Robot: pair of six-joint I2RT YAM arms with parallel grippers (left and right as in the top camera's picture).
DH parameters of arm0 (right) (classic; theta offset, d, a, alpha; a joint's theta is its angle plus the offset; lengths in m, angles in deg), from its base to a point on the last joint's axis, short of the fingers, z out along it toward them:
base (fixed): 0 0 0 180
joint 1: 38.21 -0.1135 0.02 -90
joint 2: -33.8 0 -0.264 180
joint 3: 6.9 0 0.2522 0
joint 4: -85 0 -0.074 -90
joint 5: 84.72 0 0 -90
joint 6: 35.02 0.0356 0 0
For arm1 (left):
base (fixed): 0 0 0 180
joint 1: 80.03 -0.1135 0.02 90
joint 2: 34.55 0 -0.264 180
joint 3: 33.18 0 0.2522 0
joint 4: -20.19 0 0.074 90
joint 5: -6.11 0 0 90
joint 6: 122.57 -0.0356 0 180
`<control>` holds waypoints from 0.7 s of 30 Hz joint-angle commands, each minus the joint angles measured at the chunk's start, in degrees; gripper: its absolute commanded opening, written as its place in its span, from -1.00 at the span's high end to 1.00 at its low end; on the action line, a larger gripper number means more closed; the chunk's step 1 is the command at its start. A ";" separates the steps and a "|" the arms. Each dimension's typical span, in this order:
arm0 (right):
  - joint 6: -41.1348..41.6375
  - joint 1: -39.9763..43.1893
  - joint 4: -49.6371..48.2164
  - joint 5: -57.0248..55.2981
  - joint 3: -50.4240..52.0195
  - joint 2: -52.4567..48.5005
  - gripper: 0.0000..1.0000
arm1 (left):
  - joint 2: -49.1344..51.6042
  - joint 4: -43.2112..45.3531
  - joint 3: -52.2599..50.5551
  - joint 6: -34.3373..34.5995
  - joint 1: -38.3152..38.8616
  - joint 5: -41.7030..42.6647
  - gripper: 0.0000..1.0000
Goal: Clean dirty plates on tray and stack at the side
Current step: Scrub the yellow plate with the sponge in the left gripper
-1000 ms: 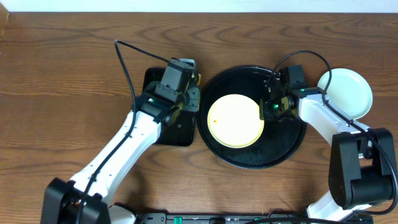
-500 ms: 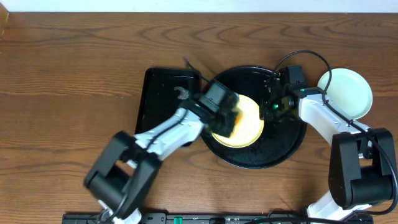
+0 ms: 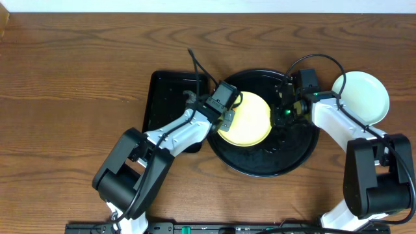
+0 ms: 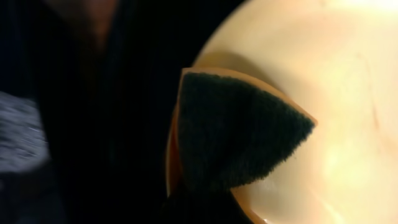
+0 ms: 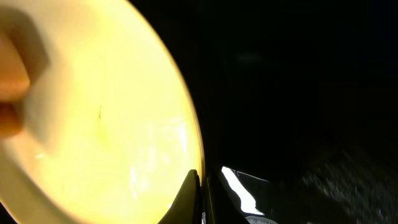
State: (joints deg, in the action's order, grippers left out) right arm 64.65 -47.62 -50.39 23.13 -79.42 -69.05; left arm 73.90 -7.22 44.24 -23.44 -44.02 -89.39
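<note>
Left gripper (image 3: pixel 229 117), pinching a sponge (image 4: pixel 236 137), has swung from the small tray (image 3: pixel 162 97) onto the yellow plate (image 3: pixel 252 120) in the round tray (image 3: pixel 286 159), right gripper (image 3: pixel 281 112) clamped on its rim, so scrubbing is apparently starting.

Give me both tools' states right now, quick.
Left tool: closed on a sponge, pressed to the yellow plate.
Right tool: closed, pinching that plate's rim.
</note>
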 commanded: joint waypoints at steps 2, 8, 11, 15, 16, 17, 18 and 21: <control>0.15 -0.44 0.26 -2.99 -0.42 0.28 0.98 | -3.02 -1.53 0.74 -0.92 -2.25 -8.28 0.85; 0.15 -0.44 0.26 -3.04 -0.44 0.28 0.98 | -15.04 -5.42 0.81 2.91 -2.43 -8.02 0.85; 0.15 -0.44 0.20 -3.04 -0.44 0.28 0.97 | -19.76 -8.26 0.81 3.45 -3.13 -8.04 0.85; 0.15 -0.44 0.22 -3.02 -0.44 0.28 0.97 | -22.25 -12.28 0.81 3.91 -5.25 -8.02 0.85; 0.17 -0.44 0.24 -3.02 -0.42 0.28 0.98 | -22.23 -12.98 0.74 4.76 -5.95 -7.82 0.85; 0.15 -0.44 0.24 -3.02 -0.42 0.28 0.97 | -22.05 -13.11 0.57 4.98 -6.47 -6.78 0.85; 0.15 -0.44 0.22 -3.02 -0.44 0.28 0.97 | -21.94 -13.00 0.42 4.96 -6.82 -4.42 0.85; 0.15 -0.44 0.20 -3.02 -0.44 0.28 0.97 | -20.79 -10.43 0.33 4.90 -7.23 5.31 0.85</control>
State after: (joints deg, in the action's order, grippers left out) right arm 64.65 -48.36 -50.43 22.52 -79.53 -69.05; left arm 51.95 -19.44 44.35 -19.44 -50.88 -93.06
